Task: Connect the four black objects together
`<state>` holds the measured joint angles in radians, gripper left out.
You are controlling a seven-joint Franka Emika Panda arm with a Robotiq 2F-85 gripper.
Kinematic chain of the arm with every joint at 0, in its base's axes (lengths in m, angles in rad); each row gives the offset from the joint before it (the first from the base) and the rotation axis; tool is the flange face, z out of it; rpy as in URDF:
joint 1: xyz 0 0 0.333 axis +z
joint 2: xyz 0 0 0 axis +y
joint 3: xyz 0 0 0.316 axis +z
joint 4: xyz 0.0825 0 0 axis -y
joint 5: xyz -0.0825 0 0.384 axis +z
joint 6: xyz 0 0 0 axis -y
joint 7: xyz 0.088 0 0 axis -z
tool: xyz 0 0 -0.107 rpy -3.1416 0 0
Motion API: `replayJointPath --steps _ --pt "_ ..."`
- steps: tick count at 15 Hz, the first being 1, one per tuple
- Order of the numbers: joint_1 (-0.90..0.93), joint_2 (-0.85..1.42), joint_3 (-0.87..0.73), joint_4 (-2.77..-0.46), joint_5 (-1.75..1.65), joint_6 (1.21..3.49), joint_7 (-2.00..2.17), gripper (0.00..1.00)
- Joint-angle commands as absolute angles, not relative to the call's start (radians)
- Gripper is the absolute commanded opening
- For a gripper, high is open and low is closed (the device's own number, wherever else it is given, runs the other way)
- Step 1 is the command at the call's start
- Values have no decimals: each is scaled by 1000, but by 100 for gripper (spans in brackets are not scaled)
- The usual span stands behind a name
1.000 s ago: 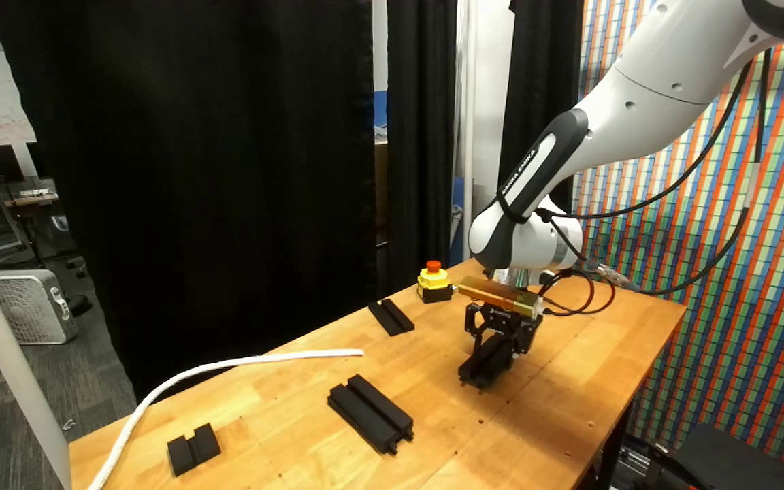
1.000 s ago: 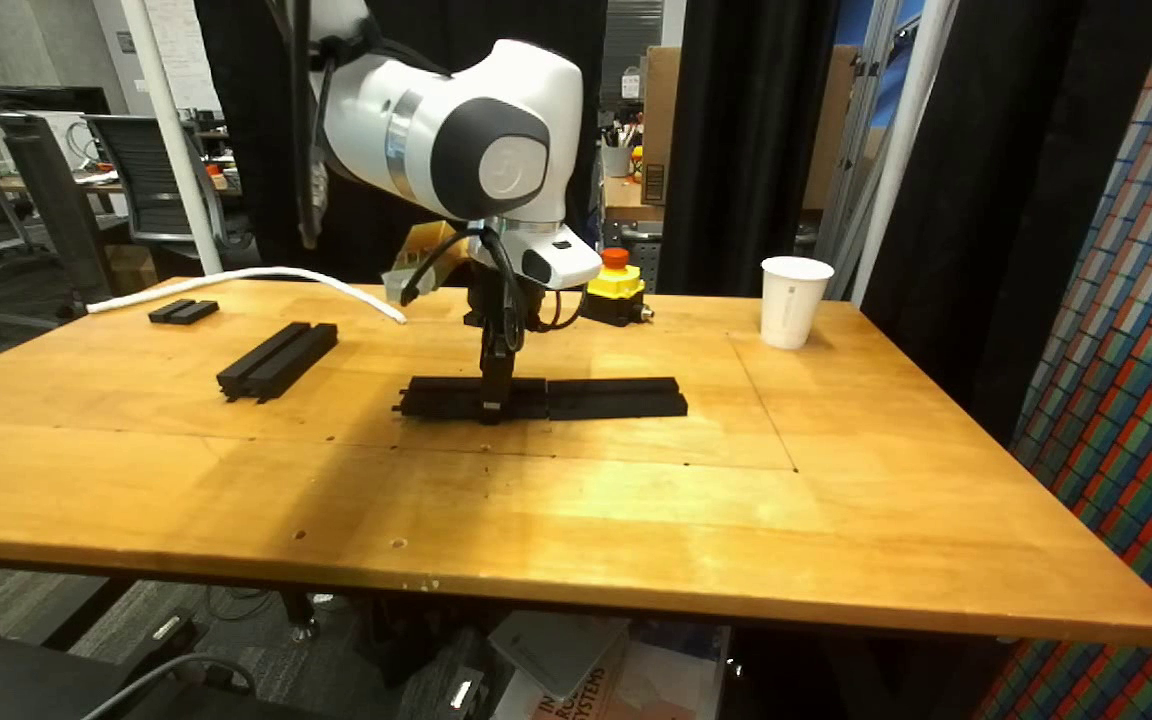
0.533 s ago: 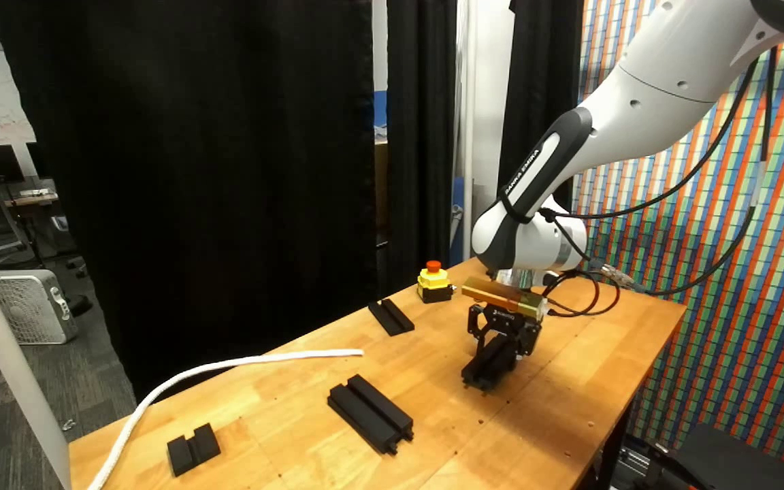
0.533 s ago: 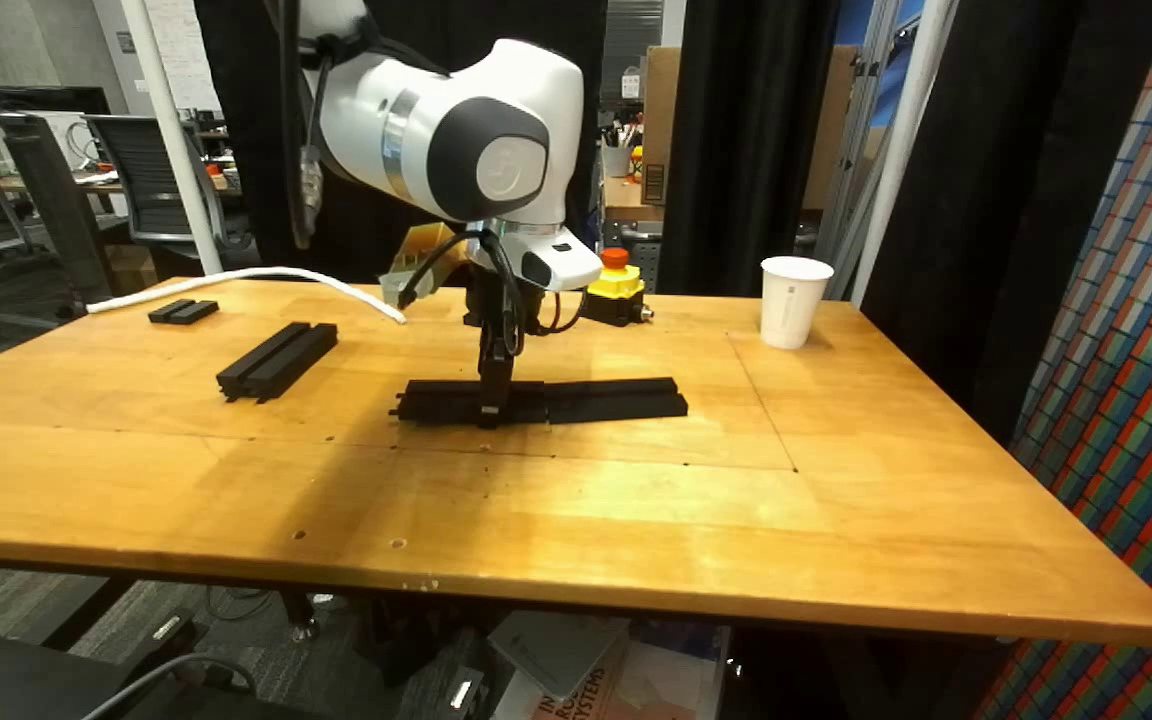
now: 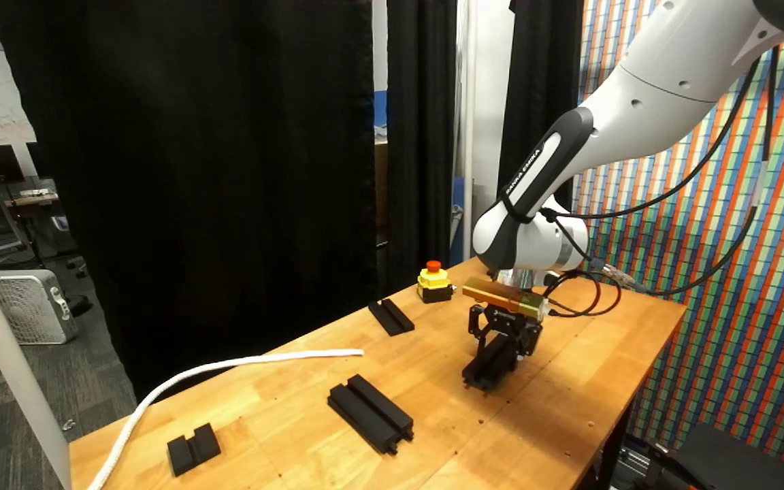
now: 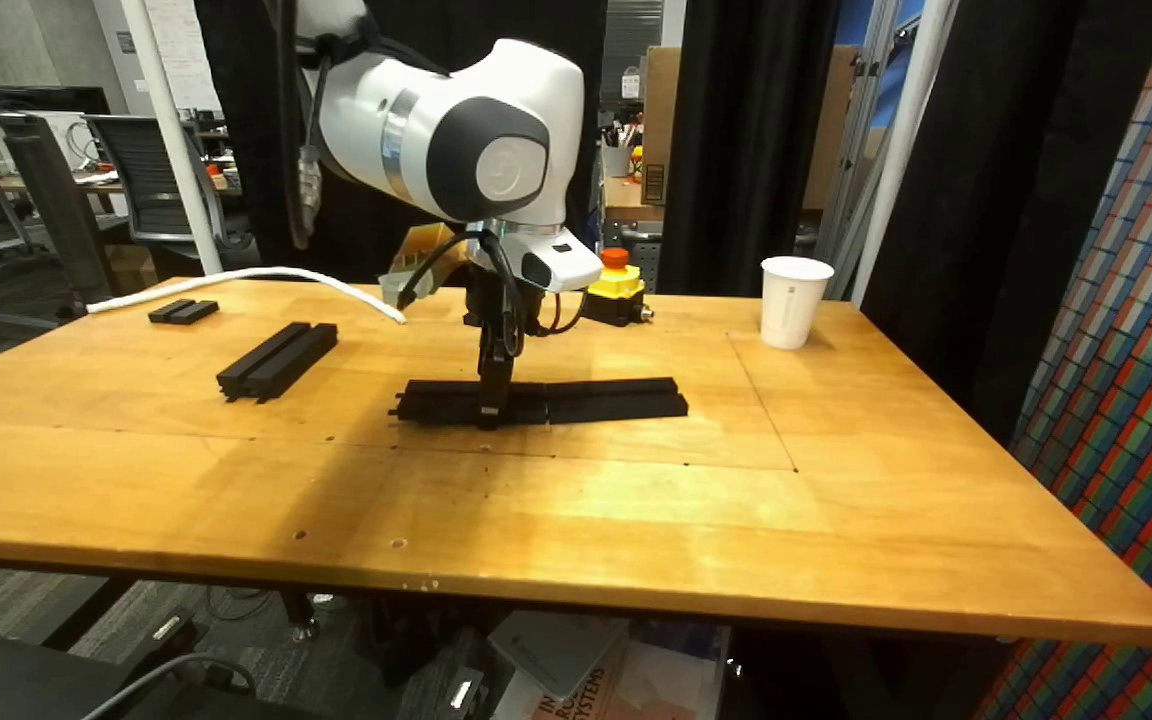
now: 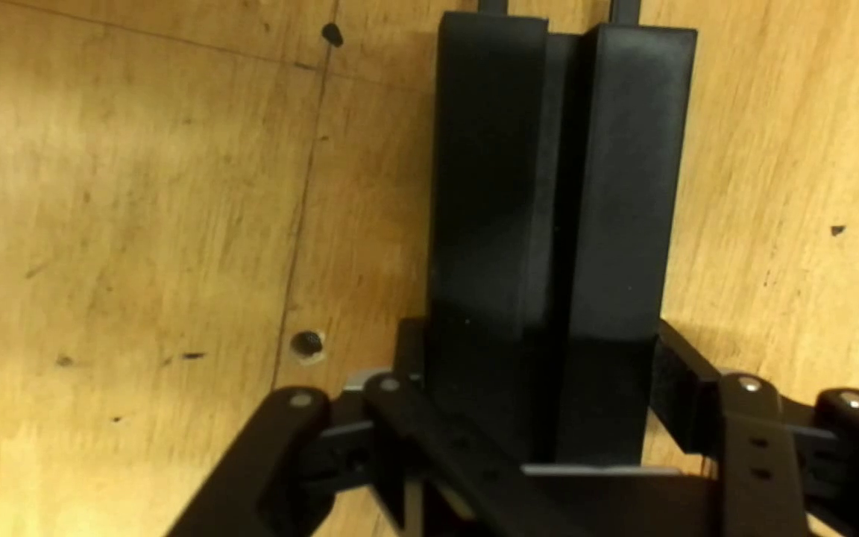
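In an exterior view, the black two-fingered hand sits lower right of centre, clamped across a long matte black grooved bar with two pegs at its lower end. Whether the bar's underside touches the wooden tabletop cannot be told. A second long black grooved bar, also pegged, lies at lower centre, well apart from the held one. A short black notched block lies at lower left; a small flat black slab with a groove lies below mid-frame, near a yellow box with a red button. A white cord curves up from the lower left.

In an exterior view, the hand points down just left of centre. A third long black bar extends right from the held bar; a narrow seam shows between their ends, and the two run slightly out of line. Whether they are coupled cannot be told. The second bar is at left, the short block farther left near the cord. A white tapered cup stands upright at right.

In the wrist view, the held bar runs down from near the top edge, right of centre, pegs uppermost; the fingers bear on its two long sides.
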<state>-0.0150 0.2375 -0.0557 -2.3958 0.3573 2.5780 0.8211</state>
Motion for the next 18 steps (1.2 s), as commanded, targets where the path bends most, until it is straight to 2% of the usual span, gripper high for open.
replayJointPath --steps 1,14,15,16,17,18 --pt "-28 226 -58 -2428 377 2571 782 47" --pt "-38 229 -65 -2421 369 2555 753 47" --pt "-39 230 -65 -2420 371 2553 751 58" --pt "-41 231 -64 -2418 374 2553 748 93" --pt "-42 231 -65 -2418 375 2551 747 93" --pt "-44 233 -66 -2420 375 2549 743 99"
